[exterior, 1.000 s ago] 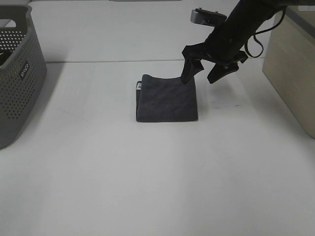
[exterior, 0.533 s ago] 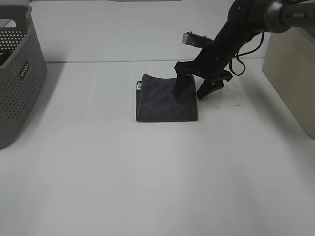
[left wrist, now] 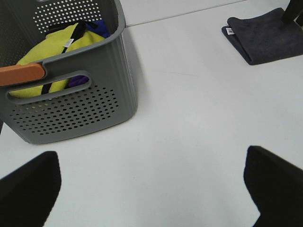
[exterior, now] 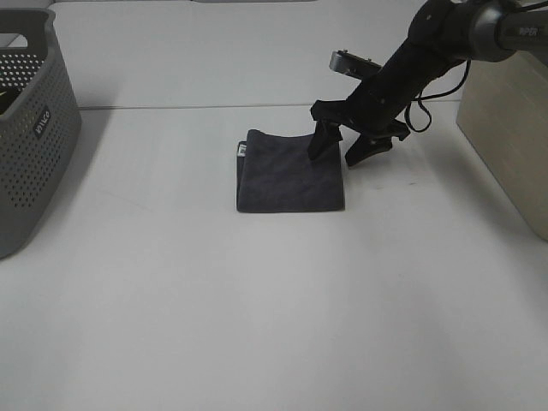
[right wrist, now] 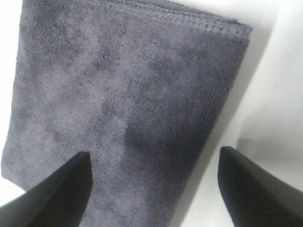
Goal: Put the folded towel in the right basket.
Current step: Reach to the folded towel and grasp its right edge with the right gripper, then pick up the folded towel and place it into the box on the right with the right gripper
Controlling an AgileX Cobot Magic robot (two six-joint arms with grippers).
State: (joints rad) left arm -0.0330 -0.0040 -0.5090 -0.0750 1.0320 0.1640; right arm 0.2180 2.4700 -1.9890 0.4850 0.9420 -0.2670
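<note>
towel (exterior: 291,175), dark grey and folded, lies in the middle of the table (exterior: 257,300), well apart from the grey basket (exterior: 34,128) on the left and the beige bin (exterior: 505,128) at the right edge. i see the right gripper (exterior: 334,159) over the towel's far right corner, jaws spread, one finger above cloth, one above table. left gripper (left wrist: 151,189) sits near the grey basket, jaws wide apart.

The folded towel (exterior: 289,174), dark grey terry with a small white tag (exterior: 241,150) at its left edge, lay flat mid-table (exterior: 257,300), well apart from the beige, plain-sided right basket (exterior: 507,137).
</note>
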